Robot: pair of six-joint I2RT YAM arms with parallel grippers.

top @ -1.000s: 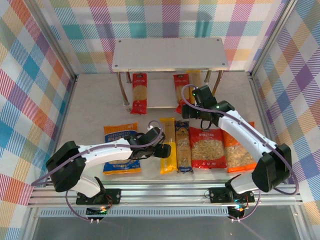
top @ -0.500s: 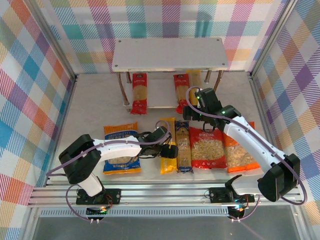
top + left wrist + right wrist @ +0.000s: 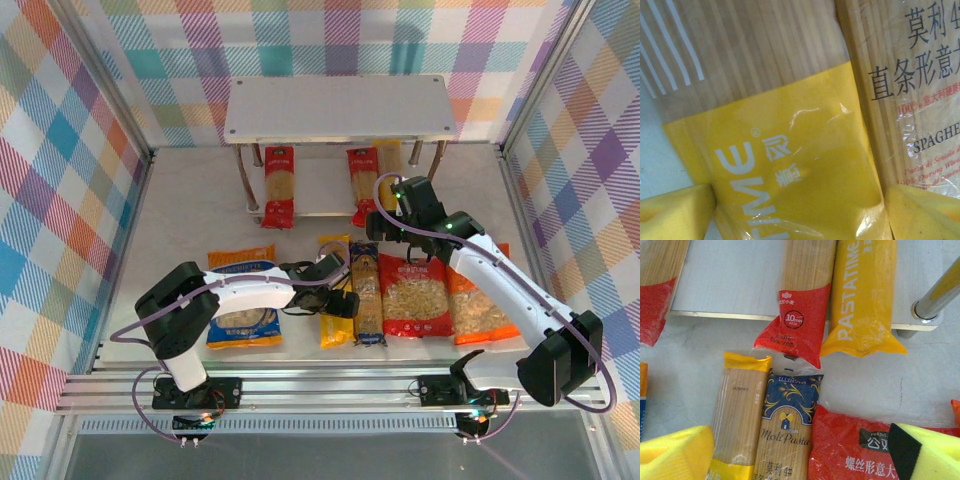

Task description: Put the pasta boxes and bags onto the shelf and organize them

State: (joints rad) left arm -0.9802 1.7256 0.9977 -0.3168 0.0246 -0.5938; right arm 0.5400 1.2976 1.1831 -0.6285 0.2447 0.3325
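**Table-top pasta sort, mid-task.** The left gripper (image 3: 340, 298) hangs low over the near yellow spaghetti pack (image 3: 335, 252), a long narrow cellophane sleeve lying lengthwise at mid-table. Seen from its wrist, the jaws stand wide, with a yellow foam pad (image 3: 675, 212) at each side of the sleeve and nothing clamped. The straddle looks chosen to take the pack across its narrow width.

Room is tight on the right. The dark windowed spaghetti pack (image 3: 365, 295) lies touching the yellow one, and the right-hand pad sits over that seam, so closing jaws could catch both sleeves. On the left there is open table before the wide blue pillow bag (image 3: 243, 300).

The right gripper (image 3: 390, 232), jaws likewise spread and empty, hovers between the table row and the shelf (image 3: 338, 107), a two-tier rack of pale boards on thin metal legs at the far wall. Its lower board (image 3: 735, 280) carries three long packs laid front to back. The left red pack (image 3: 277, 185) lies alone, and the right red pack (image 3: 800, 315) and far yellow pack (image 3: 862, 295) lie side by side, near ends overhanging the board's edge. The gap in the middle seems the natural slot for the next sleeve. A metal leg (image 3: 940, 295) just right of the far yellow pack closes off that end. The red pillow bag (image 3: 414, 295) and orange pillow bag (image 3: 478, 300) lie side by side at the near right.
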